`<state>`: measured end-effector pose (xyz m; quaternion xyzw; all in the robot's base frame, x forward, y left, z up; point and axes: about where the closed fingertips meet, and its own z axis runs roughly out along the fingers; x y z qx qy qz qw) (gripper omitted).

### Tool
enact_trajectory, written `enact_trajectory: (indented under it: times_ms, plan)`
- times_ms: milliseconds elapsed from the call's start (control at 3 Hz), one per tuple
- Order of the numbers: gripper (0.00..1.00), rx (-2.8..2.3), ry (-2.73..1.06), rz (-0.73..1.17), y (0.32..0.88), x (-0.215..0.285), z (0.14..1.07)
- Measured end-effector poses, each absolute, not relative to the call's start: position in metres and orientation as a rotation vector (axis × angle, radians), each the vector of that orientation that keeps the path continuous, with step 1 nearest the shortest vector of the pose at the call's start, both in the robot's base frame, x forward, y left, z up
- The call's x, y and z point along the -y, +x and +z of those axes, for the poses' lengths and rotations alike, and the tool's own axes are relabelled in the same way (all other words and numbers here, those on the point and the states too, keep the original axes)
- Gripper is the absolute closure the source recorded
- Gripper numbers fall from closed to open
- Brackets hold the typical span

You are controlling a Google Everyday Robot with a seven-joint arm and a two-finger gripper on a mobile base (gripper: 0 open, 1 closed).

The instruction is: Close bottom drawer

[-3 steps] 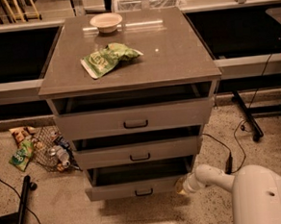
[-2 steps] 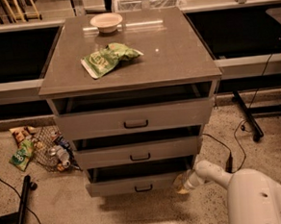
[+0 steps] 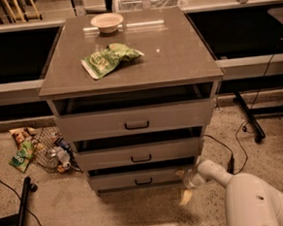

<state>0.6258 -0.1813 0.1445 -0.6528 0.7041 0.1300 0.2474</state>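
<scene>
Leftward, snack packets (image 3: pixel 22 153) littering the floor beside a wire basket (image 3: pixel 48 149). Centre: bottom drawer (image 3: pixel 116 180) of the grey cabinet (image 3: pixel 129 81), slightly proud, not quite shut. Right: gripper (image 3: pixel 183 184), fingers (image 3: pixel 186 196) spread and holding nothing, set against the drawer front's right end, apparently to push it home.

Speckled floor (image 3: pixel 115 219), dim warm light. Dark grey-edged benches (image 3: pixel 13 87) stand on either side of the grey cabinet (image 3: pixel 176 59). Black cables (image 3: pixel 239 149) trail at right, wire basket (image 3: pixel 46 151) of snack packs at left. Gripper (image 3: pixel 183 185) sits low by the cabinet's front-right corner, fingers spread.
</scene>
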Motion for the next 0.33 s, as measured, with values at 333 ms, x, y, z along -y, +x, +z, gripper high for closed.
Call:
enact_trajectory:
  times_ms: [333]
  plan:
    - [0.00, -1.920, -1.780, 0.355, 0.6204, 0.1832, 0.1445]
